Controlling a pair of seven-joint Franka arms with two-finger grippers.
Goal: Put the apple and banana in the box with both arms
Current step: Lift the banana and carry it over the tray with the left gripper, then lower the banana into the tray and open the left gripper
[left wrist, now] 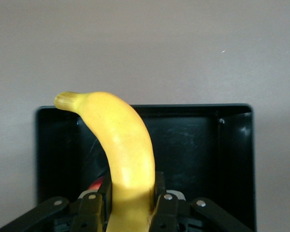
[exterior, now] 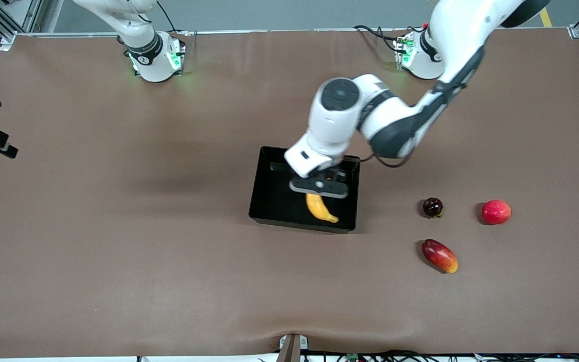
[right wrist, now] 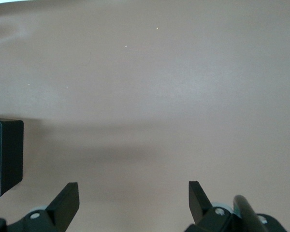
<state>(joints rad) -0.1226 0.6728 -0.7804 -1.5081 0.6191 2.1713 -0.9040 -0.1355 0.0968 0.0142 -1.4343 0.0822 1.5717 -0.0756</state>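
My left gripper (exterior: 316, 193) is shut on the yellow banana (exterior: 322, 208) and holds it over the black box (exterior: 272, 201), the banana's free end pointing toward the front camera. In the left wrist view the banana (left wrist: 123, 150) sits between the fingers (left wrist: 165, 208) with the box (left wrist: 193, 145) under it. A sliver of red (left wrist: 97, 183) shows in the box beside one finger; I cannot tell whether it is the apple, which is otherwise hidden. My right gripper (right wrist: 133, 193) is open and empty over bare table beside a corner of the box (right wrist: 5, 154).
Toward the left arm's end of the table lie a smooth pinkish-red round fruit (exterior: 496, 211), a small dark round fruit (exterior: 432, 206) and an elongated red-orange fruit (exterior: 439, 255). The right arm's hand is partly visible at the left edge of the front view.
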